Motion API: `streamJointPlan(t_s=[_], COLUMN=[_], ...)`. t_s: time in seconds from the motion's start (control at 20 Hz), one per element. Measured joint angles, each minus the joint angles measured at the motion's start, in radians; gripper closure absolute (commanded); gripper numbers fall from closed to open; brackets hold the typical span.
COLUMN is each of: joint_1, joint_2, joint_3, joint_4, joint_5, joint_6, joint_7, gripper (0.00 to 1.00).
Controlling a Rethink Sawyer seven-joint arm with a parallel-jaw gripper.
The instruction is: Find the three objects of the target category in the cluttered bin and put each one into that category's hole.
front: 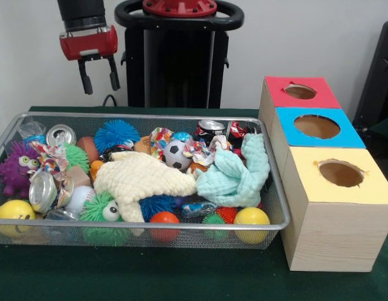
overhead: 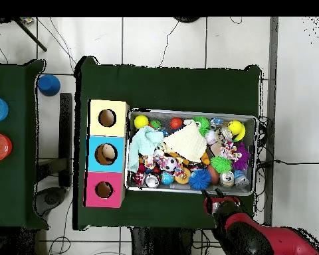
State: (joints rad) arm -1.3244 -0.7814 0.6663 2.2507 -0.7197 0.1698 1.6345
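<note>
The tool (front: 98,75) hangs with its two fingers spread and empty, above the far rim of the wire bin (front: 278,199) at about 11 o'clock in the front view. The bin sits on the green counter (front: 181,276), heaped with balls, cans and cloths. A cream cloth (front: 143,179) covers its middle. No plush animal shows clearly.

The basket (front: 276,188) below the gripper (front: 98,74) is silver wire mesh with a shiny metal rim. Two waffle-weave cloths (front: 143,177) lie in it (one cream, one mint), beside crushed glossy metal cans (front: 43,191) and smooth shiny balls (front: 251,217). The boxes (front: 335,232) look like pale matt wood; the worktop (front: 181,276) is green cloth.
</note>
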Motion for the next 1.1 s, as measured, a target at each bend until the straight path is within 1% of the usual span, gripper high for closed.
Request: streamJointPlan(t_s=[0.5,1.1], joint_1=[-0.014,-0.001], joint_2=[0.047,0.105], joint_3=[0.024,0.024], joint_4=[-0.024,-0.067], joint_5=[-0.046,-0.121], joint_6=[0.01,0.01], joint_7=[0.0,0.0], gripper=[0.0,0.0])
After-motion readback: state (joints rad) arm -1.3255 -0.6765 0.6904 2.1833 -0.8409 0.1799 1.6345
